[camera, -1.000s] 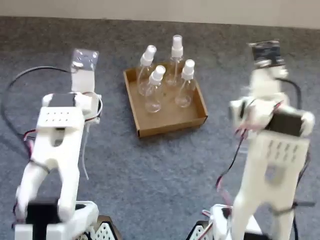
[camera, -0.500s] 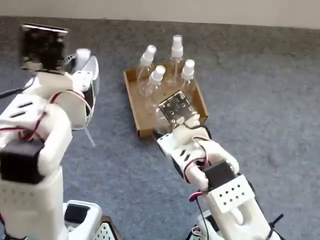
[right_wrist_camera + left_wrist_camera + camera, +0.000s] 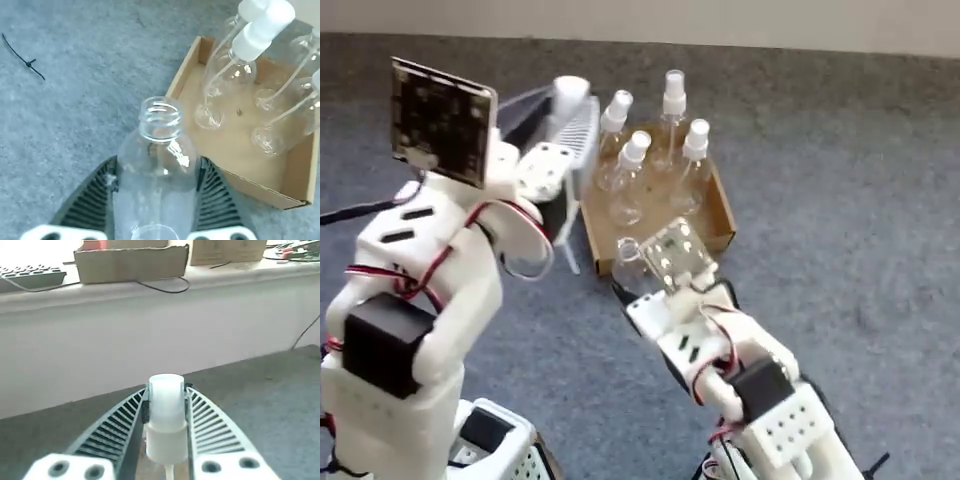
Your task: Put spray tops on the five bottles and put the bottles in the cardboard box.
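Pinching a spray top (image 3: 166,425) is the left claw (image 3: 166,389), the right claw (image 3: 156,164) clasping a bottle (image 3: 159,122).

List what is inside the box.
Four capped bottles stand in the box. The uncapped bottle in the right claw covers part of its near wall.

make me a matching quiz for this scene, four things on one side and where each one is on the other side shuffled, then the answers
1. spray top
2. uncapped bottle
3. four capped bottles
4. black cable tie

A. on the carpet
B. standing in the cardboard box
C. in the left gripper
D. in the right gripper

Pairs: 1-C, 2-D, 3-B, 4-A
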